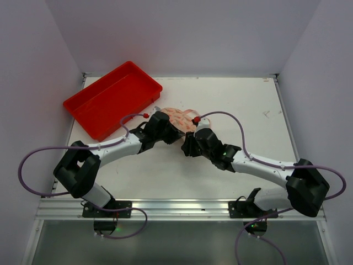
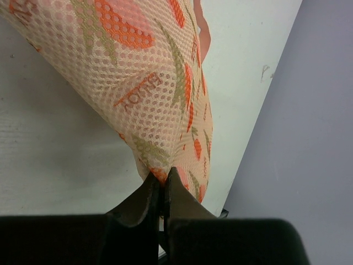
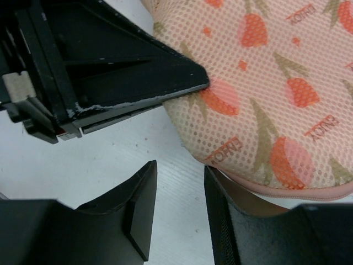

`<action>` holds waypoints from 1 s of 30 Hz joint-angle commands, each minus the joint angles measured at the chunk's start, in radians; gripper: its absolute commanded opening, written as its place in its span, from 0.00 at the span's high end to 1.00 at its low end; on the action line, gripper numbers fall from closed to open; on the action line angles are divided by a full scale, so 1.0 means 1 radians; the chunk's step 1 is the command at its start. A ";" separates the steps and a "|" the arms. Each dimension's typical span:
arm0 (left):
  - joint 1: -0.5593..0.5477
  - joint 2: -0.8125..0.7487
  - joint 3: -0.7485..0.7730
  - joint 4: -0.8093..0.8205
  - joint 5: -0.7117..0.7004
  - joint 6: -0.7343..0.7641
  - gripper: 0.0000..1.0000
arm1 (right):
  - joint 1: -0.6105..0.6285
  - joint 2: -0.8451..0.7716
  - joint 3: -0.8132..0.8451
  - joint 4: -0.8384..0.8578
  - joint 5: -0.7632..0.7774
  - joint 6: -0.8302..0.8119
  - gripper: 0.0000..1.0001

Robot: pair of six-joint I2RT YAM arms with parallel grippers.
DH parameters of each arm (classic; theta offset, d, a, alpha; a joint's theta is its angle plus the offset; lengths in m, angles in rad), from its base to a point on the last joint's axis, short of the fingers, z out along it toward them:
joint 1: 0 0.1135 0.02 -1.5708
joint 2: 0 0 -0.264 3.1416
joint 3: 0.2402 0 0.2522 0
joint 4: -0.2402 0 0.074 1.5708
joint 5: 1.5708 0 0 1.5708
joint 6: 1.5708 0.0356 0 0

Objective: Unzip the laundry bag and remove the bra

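The laundry bag [image 1: 179, 117] is a cream-pink mesh pouch with orange print and pink trim, held up off the table by my left gripper, just behind both grippers' fingers. My left gripper [image 2: 160, 178] is shut, pinching the bag's fabric [image 2: 154, 94] at its near end. My right gripper [image 3: 180, 168] is open and empty, just below the bag's near edge [image 3: 259, 94]; its right finger [image 3: 220, 210] lies against the pink trim, with bare table between the fingers. The left gripper's black body [image 3: 110, 72] shows at the upper left of the right wrist view. The bra is hidden.
A red plastic tray [image 1: 112, 99] stands at the back left of the white table [image 1: 237, 105]. The purple-grey walls enclose the table on three sides. Purple cables loop over both arms.
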 commanded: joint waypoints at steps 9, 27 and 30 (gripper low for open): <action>-0.003 -0.039 0.017 0.048 0.037 -0.016 0.98 | -0.043 0.035 0.037 -0.017 0.033 0.011 0.56; -0.004 -0.033 0.012 0.061 0.064 -0.019 0.98 | -0.053 0.043 0.020 0.148 -0.014 -0.069 0.61; -0.004 -0.030 0.009 0.062 0.067 -0.025 0.98 | -0.051 0.055 0.031 0.151 -0.013 -0.075 0.62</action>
